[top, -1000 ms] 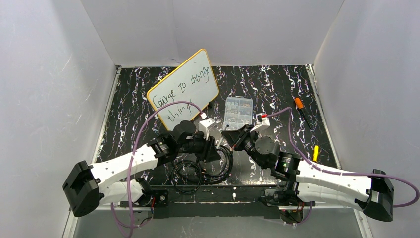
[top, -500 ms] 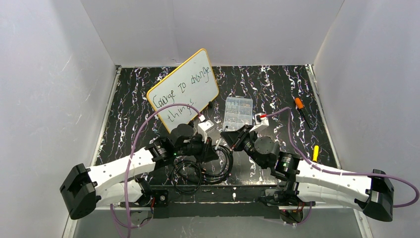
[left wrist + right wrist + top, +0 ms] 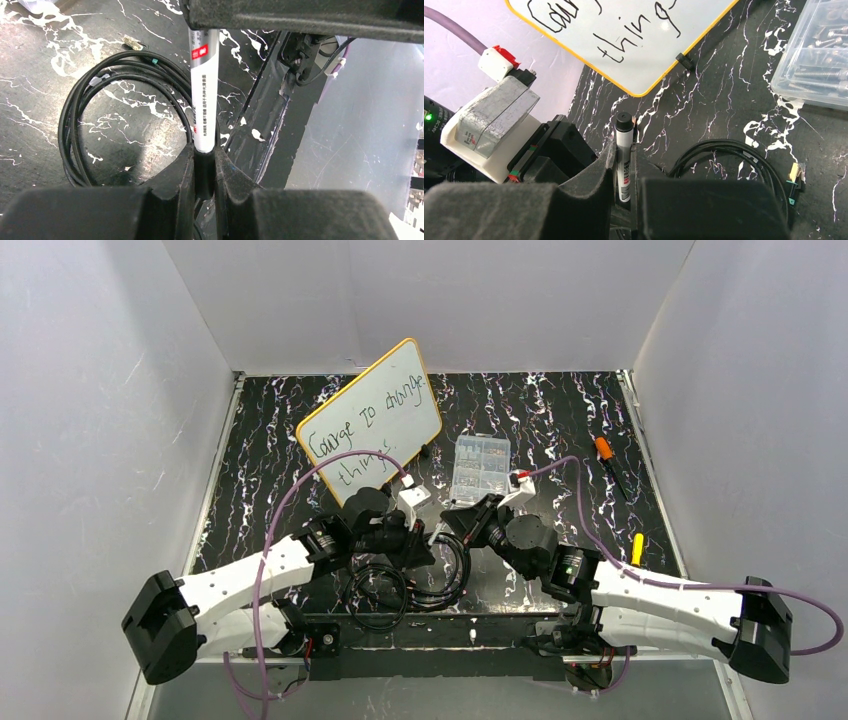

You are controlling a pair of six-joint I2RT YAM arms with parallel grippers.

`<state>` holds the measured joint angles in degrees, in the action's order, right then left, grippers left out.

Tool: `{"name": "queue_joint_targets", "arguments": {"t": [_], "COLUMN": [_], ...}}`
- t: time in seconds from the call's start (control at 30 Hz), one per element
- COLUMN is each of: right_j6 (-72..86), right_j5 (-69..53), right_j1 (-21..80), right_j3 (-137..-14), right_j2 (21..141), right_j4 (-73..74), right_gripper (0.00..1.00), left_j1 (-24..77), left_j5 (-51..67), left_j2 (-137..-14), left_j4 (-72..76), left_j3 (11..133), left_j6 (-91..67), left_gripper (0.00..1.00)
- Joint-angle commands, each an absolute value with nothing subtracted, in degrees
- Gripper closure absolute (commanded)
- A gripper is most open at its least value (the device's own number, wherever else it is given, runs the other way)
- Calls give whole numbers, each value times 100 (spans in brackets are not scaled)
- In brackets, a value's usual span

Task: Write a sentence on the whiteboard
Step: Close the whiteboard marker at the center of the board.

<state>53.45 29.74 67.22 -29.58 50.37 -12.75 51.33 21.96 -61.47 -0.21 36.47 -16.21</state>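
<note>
Two sets of fingers grip one marker (image 3: 204, 100). The left fingers (image 3: 190, 162) are pressed narrow around its black lower end. The right fingers (image 3: 608, 160) are shut tight on the same marker (image 3: 624, 145) near its other black end, which pokes up past their tips. In the top view the two wrists meet nose to nose over the near middle of the counter (image 3: 560, 410).

Just beneath them lies a coil of black cable (image 3: 400, 580), loose on the dark marbled surface. Beyond the right fingers sits a clear parts box (image 3: 480, 465) holding screws.

The whiteboard (image 3: 410, 430) is at the back left of the counter, turned at an angle, its upper corner showing against the rear wall. The sentence (image 3: 365, 420) runs across it in two lines of thin dark lettering, the lower line reading "things". The board's yellow rim passes near the marker's black end in the right wrist view.

Far right, an orange-handled screwdriver (image 3: 608, 462) and a small yellow piece (image 3: 637, 548) lie well apart from the arms.
</note>
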Motion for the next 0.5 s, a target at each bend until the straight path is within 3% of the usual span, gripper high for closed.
{"name": "queue_joint_targets", "arguments": {"t": [0.0,0.47], "right_j6": [5369,5500], "right_j5": [2272,1936], "right_j1": [6924,7140], "right_j3": [-3023,-2972], "right_j2": [5186,5524], "right_j4": [-718,-755], "right_gripper": [99,99], "left_j1": [4883,4643], "left_j5": [2412,2693], "left_j2": [-6167,-6264], "left_j4": [483,525], "left_j3": [4100,4341], "left_j6": [-1473,-1378], "left_gripper": [100,100]}}
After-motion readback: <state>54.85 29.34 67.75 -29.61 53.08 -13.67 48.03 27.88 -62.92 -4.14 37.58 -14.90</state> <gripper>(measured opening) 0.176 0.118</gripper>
